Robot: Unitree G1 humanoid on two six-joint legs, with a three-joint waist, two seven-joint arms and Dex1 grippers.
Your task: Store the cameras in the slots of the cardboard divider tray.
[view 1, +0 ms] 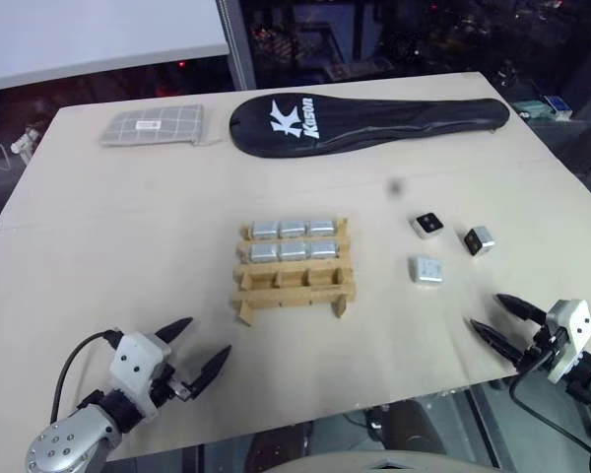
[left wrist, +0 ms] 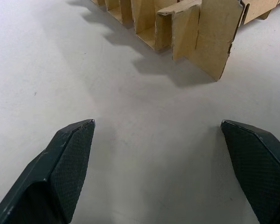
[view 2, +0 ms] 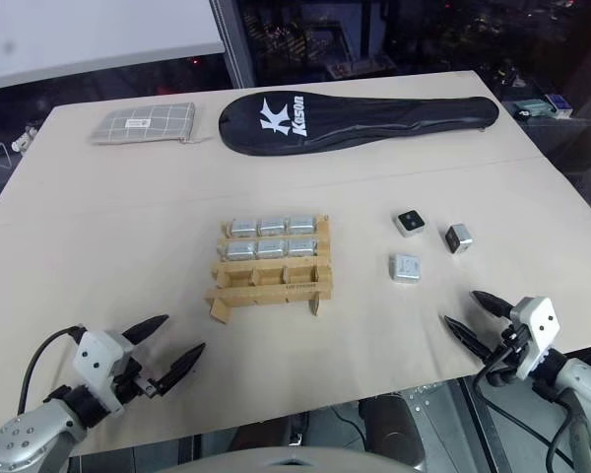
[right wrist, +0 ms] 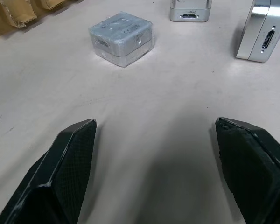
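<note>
A pale tabletop (view 1: 128,227) carries a cardboard tray (view 1: 294,266) near its middle. Six silver cameras (view 1: 294,239) fill the tray's two far rows; the near row of slots stands empty. Three loose cameras (view 1: 428,269) lie apart toward the right edge, two showing black lens faces. By the near edge, the left gripper (view 1: 199,347) hovers with fingers spread wide and grasping nothing, and the right gripper (view 1: 500,320) near the right corner is likewise spread and empty. Along the far edge lie a grey checked pouch (view 1: 154,125) and a black cover (view 1: 366,122).
</note>
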